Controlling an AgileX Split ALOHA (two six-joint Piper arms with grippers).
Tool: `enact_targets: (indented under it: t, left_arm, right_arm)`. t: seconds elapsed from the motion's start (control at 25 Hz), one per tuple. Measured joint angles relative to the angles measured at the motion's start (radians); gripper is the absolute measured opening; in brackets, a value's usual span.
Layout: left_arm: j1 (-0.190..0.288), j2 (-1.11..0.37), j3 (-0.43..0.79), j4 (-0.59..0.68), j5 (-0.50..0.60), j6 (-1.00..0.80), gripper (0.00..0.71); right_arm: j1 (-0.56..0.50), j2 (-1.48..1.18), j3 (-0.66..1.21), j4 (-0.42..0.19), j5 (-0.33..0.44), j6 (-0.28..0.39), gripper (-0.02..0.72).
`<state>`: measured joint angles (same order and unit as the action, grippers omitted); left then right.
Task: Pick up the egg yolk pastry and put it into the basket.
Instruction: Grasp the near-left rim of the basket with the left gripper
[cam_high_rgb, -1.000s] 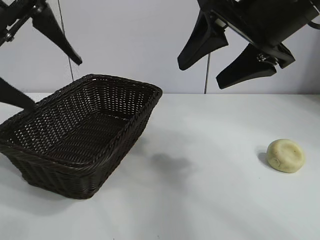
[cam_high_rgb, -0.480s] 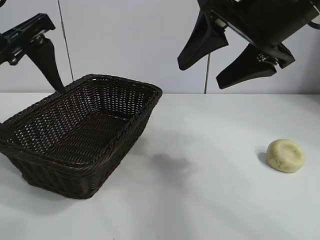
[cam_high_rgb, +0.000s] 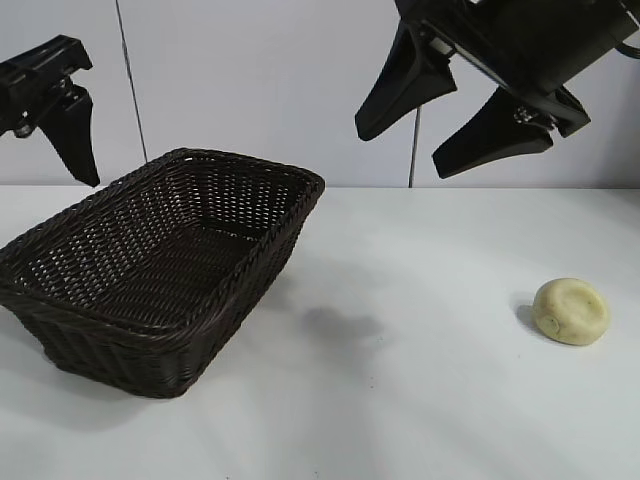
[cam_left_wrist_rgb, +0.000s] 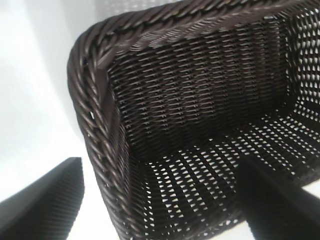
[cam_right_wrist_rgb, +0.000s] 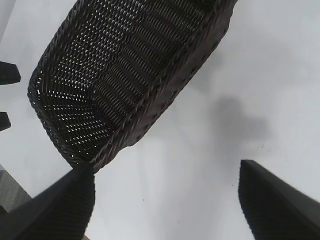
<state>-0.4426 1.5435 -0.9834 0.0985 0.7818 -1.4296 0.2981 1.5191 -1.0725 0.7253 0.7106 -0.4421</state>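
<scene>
We see the egg yolk pastry (cam_high_rgb: 571, 311) sitting alone on the white worktop (cam_high_rgb: 420, 400), well apart from the basket (cam_high_rgb: 150, 275) and not inside it. The right gripper (cam_high_rgb: 455, 110) hangs high in the air with its two black fingers spread wide and holding nothing, between the basket and the pastry but far above both. The left gripper (cam_left_wrist_rgb: 160, 200) is up over the far end of the basket from the pastry, its fingers spread open too, touching nothing.
</scene>
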Motion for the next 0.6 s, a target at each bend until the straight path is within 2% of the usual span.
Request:
enact_targets:
  t: [0.4,0.6]
  left_arm:
    - [0.0,0.001,0.001,0.043,-0.008,-0.051,0.599]
    - [0.0,0.001,0.067,0.039,-0.059,-0.053,0.599]
  right_arm:
    - [0.0,0.0,0.0,0.0,0.0,0.0,0.567]
    - [0.0,0.0,0.0,0.0,0.0,0.0,0.567]
